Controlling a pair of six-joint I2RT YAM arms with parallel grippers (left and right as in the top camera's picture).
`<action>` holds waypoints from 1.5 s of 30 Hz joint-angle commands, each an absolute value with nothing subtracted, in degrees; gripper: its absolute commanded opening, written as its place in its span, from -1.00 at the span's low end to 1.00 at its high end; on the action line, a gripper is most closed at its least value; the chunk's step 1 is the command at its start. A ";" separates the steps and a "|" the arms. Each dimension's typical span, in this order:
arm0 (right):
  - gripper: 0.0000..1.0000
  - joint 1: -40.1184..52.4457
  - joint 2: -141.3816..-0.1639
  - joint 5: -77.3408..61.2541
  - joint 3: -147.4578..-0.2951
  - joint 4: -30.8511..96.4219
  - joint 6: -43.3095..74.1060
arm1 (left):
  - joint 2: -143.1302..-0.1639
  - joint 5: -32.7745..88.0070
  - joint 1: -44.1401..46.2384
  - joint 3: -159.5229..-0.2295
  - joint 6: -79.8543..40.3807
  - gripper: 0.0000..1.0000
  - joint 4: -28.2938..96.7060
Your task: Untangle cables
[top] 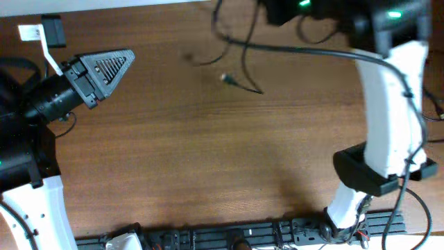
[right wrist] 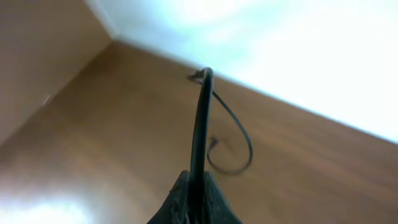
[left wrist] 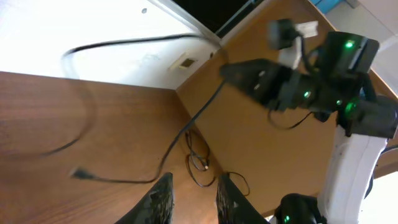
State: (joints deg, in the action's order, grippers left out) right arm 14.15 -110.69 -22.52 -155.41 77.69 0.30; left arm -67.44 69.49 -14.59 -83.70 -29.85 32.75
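Since our right tool (right wrist: 198,185) is pinched shut on one of the cables (right wrist: 201,124) near the far edge of the counter (top: 208,160), we'd lift slow so loops slip free. Left tool (left wrist: 193,196) sits slightly parted, empty.

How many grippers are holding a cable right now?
1: the right gripper, at the far edge of the table, shut on a cable. The left gripper is open and empty.

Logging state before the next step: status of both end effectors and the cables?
left end effector: open, empty, above the table.
right end effector: shut on held cable.
held cable: pinched, hanging slack toward the table.
loose cables: looped on the table, ungripped.
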 commanded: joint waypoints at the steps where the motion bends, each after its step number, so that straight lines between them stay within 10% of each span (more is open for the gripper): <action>1: -0.92 6.72 -108.01 -20.91 -157.14 77.89 3.57 | -66.85 72.36 -14.79 -84.82 -29.95 -0.53 32.73; 19: -0.92 -30.70 -107.20 -20.49 -157.14 79.72 1.93 | -66.85 67.72 -14.17 -84.79 -22.15 -0.53 42.30; 36: -0.88 -54.96 -109.51 -3.77 -156.92 81.06 15.62 | -67.26 47.72 4.89 -84.79 -22.22 -0.38 40.77; 38: -0.52 -55.16 -110.17 -4.49 -156.77 81.52 15.79 | -67.26 47.79 4.89 -84.79 -22.22 -0.37 41.15; 40: 0.70 -55.13 -110.83 -4.67 -156.64 82.61 16.14 | -67.26 48.82 4.89 -84.79 -22.22 -0.35 41.30; 41: 0.95 -55.13 -111.02 -4.69 -156.64 83.09 16.97 | -67.26 49.50 4.89 -84.79 -22.22 -0.35 41.30; 45: 0.98 -55.07 -111.11 -10.22 -156.55 83.15 16.93 | -67.26 51.29 4.89 -84.79 -22.20 -0.33 41.28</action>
